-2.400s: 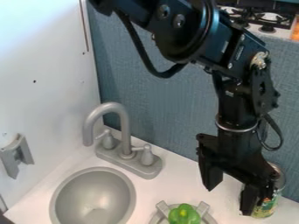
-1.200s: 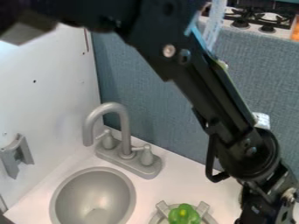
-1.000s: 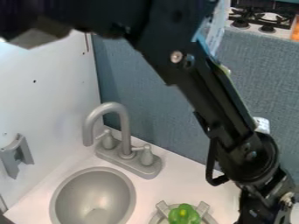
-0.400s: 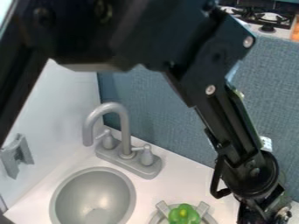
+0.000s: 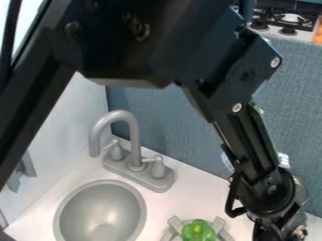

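At the lower right, the gripper (image 5: 273, 230) is cut by the bottom edge, low over the white counter and to the right of the green pepper. The green pepper (image 5: 198, 231) sits on a grey burner-like ring with prongs (image 5: 219, 223), a short way left of the gripper. Behind the wrist, part of a can (image 5: 302, 192) with a grey metallic top peeks out at the right; most of it is hidden by the arm. Whether the gripper holds anything cannot be seen.
Left of the pepper, a round grey sink (image 5: 100, 212) is set into the white counter (image 5: 189, 193). Its grey faucet (image 5: 134, 141) rises behind it near the blue-grey wall (image 5: 164, 122). A grey bracket (image 5: 24, 172) hangs on the left wall, and a stove (image 5: 283, 21) stands beyond.
The gripper has dropped from the middle right to the bottom edge. The upper arm has swung across the upper left, covering more of the left wall. The pepper has stayed in place.
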Controlling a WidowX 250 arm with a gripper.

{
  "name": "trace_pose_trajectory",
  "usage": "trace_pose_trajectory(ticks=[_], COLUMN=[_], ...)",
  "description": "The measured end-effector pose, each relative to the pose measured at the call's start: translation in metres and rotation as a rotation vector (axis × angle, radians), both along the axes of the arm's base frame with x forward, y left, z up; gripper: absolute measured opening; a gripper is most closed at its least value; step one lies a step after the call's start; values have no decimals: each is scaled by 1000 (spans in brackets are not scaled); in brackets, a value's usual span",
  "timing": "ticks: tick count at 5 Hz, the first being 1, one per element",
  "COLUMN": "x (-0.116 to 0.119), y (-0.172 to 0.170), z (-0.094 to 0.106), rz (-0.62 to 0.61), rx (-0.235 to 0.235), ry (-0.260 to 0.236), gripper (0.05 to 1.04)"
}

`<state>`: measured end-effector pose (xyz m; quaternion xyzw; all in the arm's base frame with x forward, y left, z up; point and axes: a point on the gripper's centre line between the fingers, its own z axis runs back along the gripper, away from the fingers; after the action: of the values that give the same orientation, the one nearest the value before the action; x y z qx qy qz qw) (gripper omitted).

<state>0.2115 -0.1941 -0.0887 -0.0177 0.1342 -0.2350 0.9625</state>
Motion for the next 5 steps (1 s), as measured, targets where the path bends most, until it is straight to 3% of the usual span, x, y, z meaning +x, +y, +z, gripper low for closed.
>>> trace_pose_trajectory(ticks=[1,2,3,4,5], x=[1,2,17,22,36], y=[-1,-1,-16,-44,-70], z=[-1,12,55,77,85], rz=[17,45,62,17,-35], rx=[-12,-24,-85,-110,-178], ry=[-15,-55,-156,-207,-224], gripper=[628,628,628,628,628])
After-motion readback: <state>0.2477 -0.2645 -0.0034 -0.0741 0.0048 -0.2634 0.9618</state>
